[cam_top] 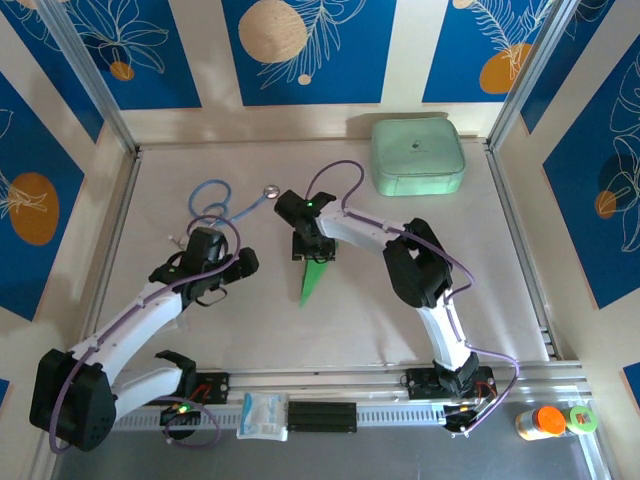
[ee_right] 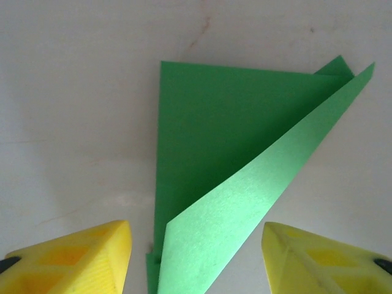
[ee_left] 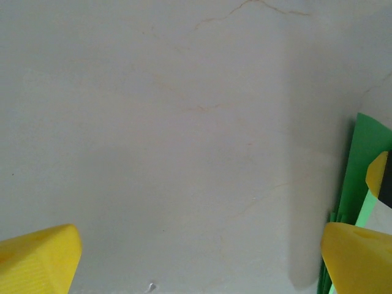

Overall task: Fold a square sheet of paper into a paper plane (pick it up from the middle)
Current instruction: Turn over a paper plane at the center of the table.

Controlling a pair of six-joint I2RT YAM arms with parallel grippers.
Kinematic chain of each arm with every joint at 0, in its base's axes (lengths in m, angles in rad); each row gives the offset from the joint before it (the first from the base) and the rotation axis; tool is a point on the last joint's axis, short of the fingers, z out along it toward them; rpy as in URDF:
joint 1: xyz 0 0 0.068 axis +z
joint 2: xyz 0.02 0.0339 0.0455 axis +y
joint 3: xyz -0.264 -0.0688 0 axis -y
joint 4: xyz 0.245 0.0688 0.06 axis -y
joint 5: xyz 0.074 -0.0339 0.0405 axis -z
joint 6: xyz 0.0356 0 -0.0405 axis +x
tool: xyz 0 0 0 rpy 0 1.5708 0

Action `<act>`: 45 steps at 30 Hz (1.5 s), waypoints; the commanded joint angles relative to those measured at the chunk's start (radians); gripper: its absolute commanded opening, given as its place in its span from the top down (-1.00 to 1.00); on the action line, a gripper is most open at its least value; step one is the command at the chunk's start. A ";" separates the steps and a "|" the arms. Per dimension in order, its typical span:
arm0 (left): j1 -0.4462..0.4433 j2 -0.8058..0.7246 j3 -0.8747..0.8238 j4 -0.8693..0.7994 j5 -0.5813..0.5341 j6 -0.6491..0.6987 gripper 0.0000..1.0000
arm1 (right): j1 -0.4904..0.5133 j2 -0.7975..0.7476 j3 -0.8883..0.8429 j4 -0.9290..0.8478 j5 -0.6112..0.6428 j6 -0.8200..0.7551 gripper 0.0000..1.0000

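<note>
The paper plane (cam_top: pixel 311 282) lies flat on the tabletop (cam_top: pixel 400 310), about in the middle, with its sharp tip pointing to the near edge where the arms are bolted. You should expect it to be very light and thin. It will slide on the smooth surface if you push it from the side, and a hard pinch will probably leave a wrong crease. In the right wrist view the upper flap (ee_right: pixel 263 184) stands up a little from the layers below, so the folds are not pressed tight. I think the best place to take it is on the centre crease, near the middle of its length.

To its left, the left end effector (cam_top: pixel 243 264) is released, with the jaws spread wide. It holds nothing, and the paper is just beside one finger. The right end effector (cam_top: pixel 316 247) hangs over the far, wide end of the plane. Its jaws are apart, one on each side of the paper, and they grip nothing.

Far behind, near the back wall, rests a mint case (cam_top: pixel 418 156).
</note>
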 commanded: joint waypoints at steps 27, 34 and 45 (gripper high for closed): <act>0.040 0.036 -0.032 0.056 0.091 0.068 -0.99 | 0.010 0.062 0.091 -0.208 0.017 0.141 0.19; 0.046 0.039 -0.021 0.055 0.096 0.076 -0.99 | -0.004 0.045 0.077 -0.214 0.018 0.168 0.44; 0.091 0.025 -0.029 0.054 0.134 0.041 -0.99 | -0.034 -0.080 0.034 -0.066 -0.030 0.008 1.00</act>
